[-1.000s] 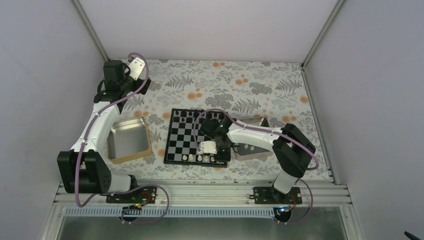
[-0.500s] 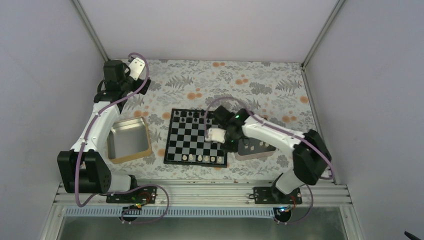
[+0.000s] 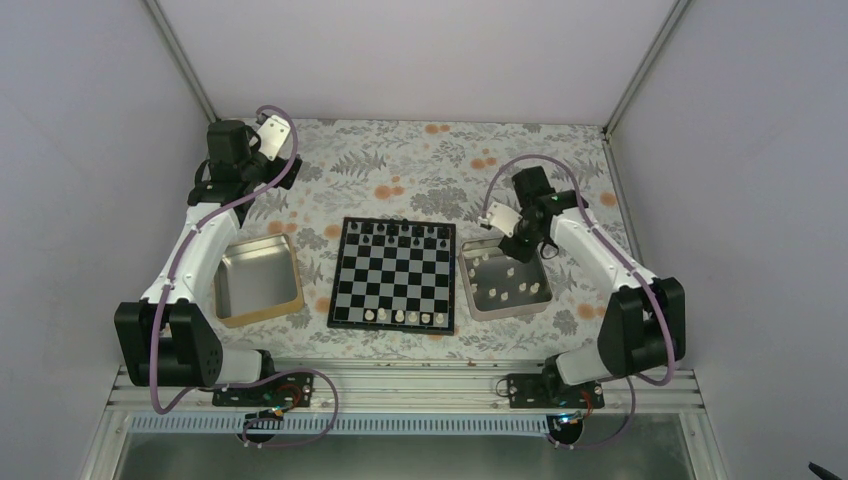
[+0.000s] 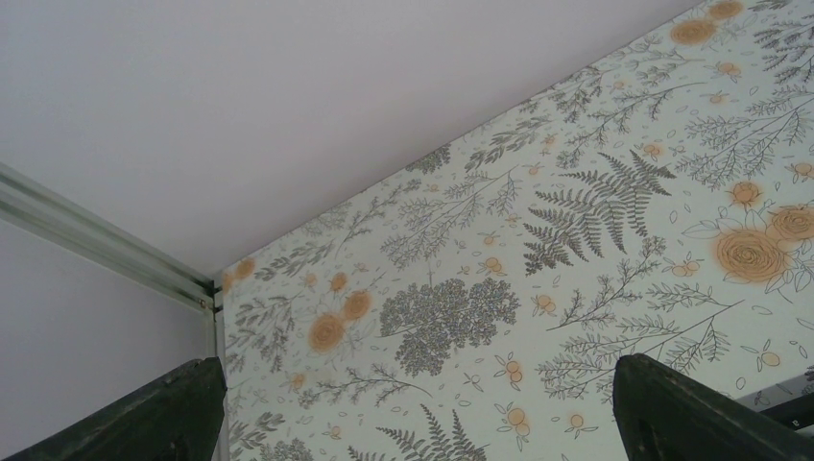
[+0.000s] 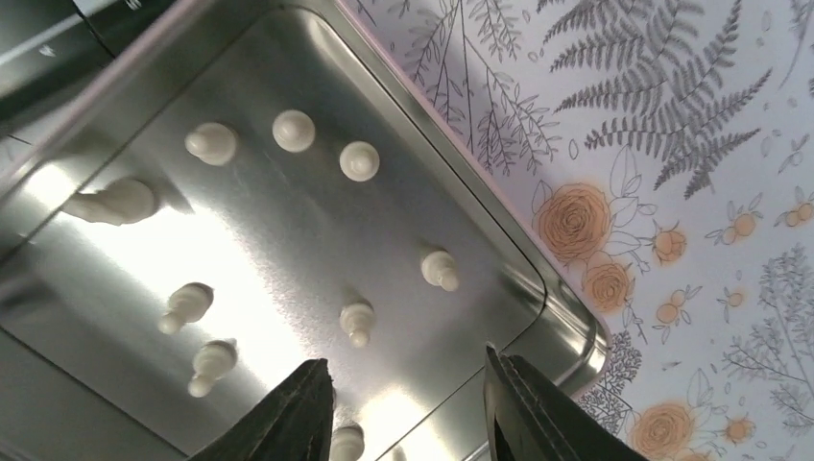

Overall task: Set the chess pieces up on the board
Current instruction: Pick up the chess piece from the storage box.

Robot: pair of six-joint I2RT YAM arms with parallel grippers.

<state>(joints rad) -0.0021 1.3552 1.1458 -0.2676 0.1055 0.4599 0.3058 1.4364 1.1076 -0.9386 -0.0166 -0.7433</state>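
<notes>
Under right gripper (image 5: 408,408), tray (image 5: 562,317) cropped, one chess piece (image 5: 347,441) half-hidden

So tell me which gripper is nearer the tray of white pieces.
Right. The right gripper hovers over the tray's far end; the left gripper sits near the table's far left corner.

Two dark fingers (image 5: 293,418) stand apart with nothing between them, above a metal tray (image 5: 538,279) holding scattered cream chess pieces (image 5: 358,160). A floral worktop (image 5: 672,125) borders the tray.

Shiny brushed-metal tray (image 5: 288,240); matt cream chess pieces (image 5: 293,130); smooth chequered board (image 3: 395,275).
</notes>
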